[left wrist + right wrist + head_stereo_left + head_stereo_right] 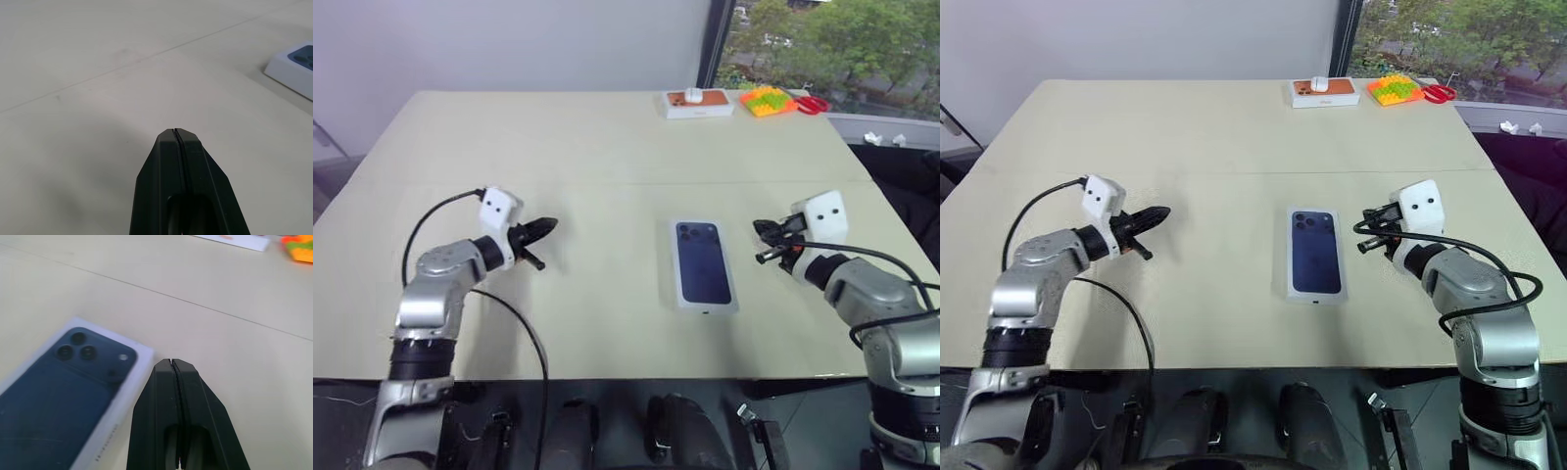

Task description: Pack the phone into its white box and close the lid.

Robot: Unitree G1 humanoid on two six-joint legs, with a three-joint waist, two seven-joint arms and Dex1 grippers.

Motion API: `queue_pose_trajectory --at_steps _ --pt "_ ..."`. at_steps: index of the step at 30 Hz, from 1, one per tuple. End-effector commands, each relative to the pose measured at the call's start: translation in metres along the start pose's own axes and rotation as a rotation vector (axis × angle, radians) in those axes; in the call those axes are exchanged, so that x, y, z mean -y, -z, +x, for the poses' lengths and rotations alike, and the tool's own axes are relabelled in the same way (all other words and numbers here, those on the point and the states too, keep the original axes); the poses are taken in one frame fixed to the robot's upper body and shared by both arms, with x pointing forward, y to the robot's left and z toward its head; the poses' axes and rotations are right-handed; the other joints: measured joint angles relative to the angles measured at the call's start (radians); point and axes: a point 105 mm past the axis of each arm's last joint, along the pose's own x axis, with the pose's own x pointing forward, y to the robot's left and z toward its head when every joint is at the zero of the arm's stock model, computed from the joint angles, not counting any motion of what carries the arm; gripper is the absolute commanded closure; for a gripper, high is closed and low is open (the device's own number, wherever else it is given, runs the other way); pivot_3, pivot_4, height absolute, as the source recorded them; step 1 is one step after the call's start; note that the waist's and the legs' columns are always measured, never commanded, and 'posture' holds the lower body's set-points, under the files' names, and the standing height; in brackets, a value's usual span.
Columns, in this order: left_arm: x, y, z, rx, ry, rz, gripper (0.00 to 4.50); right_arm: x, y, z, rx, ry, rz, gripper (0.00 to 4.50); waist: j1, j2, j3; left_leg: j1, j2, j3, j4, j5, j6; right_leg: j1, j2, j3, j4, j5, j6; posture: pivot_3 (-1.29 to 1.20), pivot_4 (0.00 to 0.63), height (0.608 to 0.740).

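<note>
The lid (705, 264), white with a dark blue phone picture on top, lies flat at the middle of the beige table (607, 176). Its corner also shows in the left wrist view (293, 68). The phone and the white box are hidden, and what lies under the lid cannot be seen. My left gripper (548, 227) hovers well to the lid's left, pointing toward it, its black fingers (166, 161) shut on nothing. My right gripper (171, 363) is just off the lid's right side near its top corner, also shut and empty.
At the table's far edge stand a small orange-topped white box (698, 103), an orange and green toy (766, 100) and red scissors (813, 103). Black cables trail from both wrists. The table's front edge runs close below the arms.
</note>
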Motion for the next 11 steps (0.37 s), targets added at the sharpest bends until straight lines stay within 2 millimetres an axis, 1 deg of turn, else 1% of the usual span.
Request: queue_pose_trajectory --at_steps 1,5,11 --pt "-0.003 -0.004 -0.016 0.012 -0.046 0.007 4.5 0.007 -0.002 -0.005 0.028 -0.025 -0.023 4.46 -0.001 0.0 0.0 0.0 0.0 0.0 0.0 0.0 0.0 0.0 0.0 0.0 0.0 0.0 0.0 0.0 0.15 0.74" --pt "-0.008 0.01 -0.035 -0.049 -0.086 0.011 4.5 0.006 0.005 -0.007 0.023 -0.069 -0.011 4.46 -0.003 0.0 0.0 0.001 0.001 0.0 0.0 0.0 0.0 0.0 0.001 0.0 0.0 0.0 0.0 0.0 0.15 0.74" --pt "-0.016 0.01 -0.04 -0.058 -0.113 0.002 4.5 0.004 0.007 -0.005 0.026 -0.087 -0.012 4.46 -0.001 0.0 0.0 0.001 0.001 0.0 0.0 0.0 0.0 0.0 0.001 0.0 0.001 0.0 0.0 0.0 0.15 0.74"
